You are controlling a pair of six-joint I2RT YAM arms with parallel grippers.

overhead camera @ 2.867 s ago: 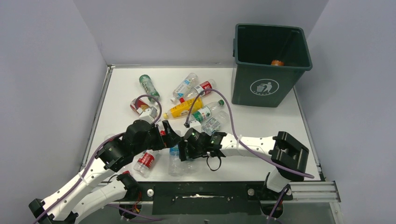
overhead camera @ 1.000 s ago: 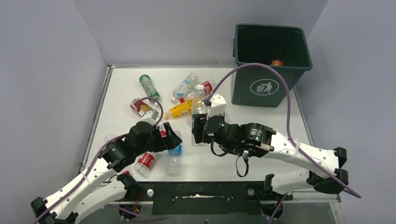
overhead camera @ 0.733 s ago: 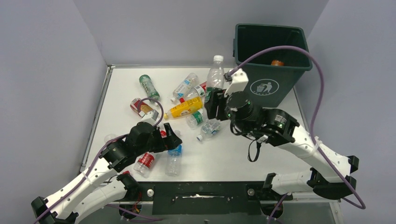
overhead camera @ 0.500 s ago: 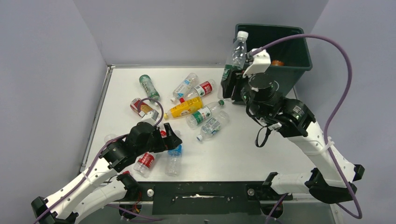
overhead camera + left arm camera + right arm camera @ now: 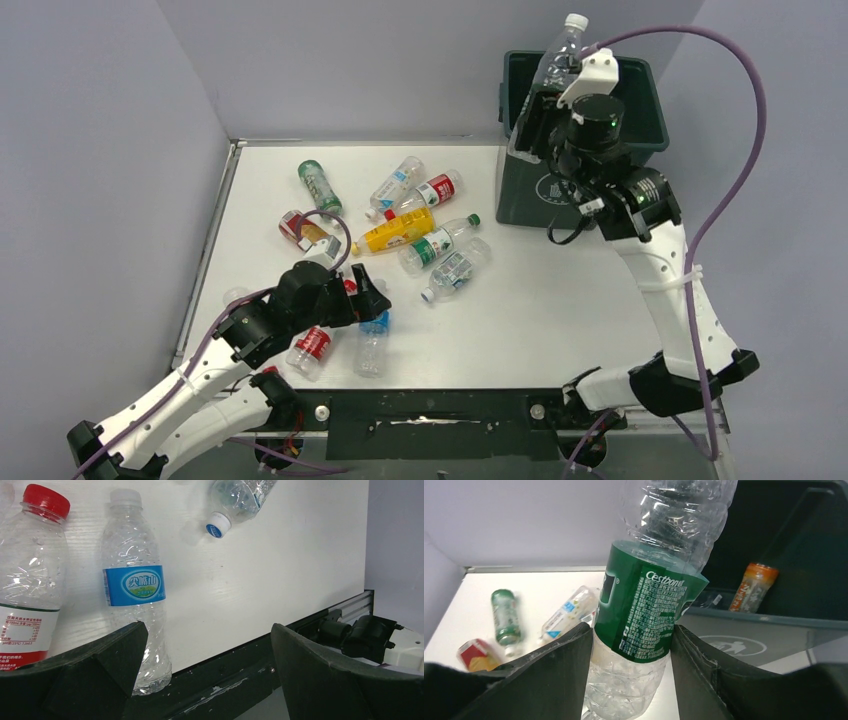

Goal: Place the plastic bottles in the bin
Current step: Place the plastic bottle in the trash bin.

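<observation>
My right gripper (image 5: 540, 100) is shut on a clear bottle with a green label (image 5: 556, 55) (image 5: 649, 600), held upright over the front left rim of the dark green bin (image 5: 560, 195). An orange bottle (image 5: 751, 585) lies inside the bin (image 5: 774, 635). My left gripper (image 5: 372, 300) (image 5: 205, 645) is open and empty, low over the table near the front. A blue-label bottle (image 5: 135, 595) and a red-cap bottle (image 5: 30, 580) lie by its left finger (image 5: 95, 675). Several more bottles lie mid-table, among them a yellow one (image 5: 395, 232).
The white table (image 5: 560, 310) has a black rail along its near edge (image 5: 240, 675). Grey walls close in the left, back and right sides. The right arm's purple cable (image 5: 745, 130) arcs high over the bin.
My right arm has lifted the green-label bottle from the table's middle up and right to the bin's rim. The left arm has stayed still.
</observation>
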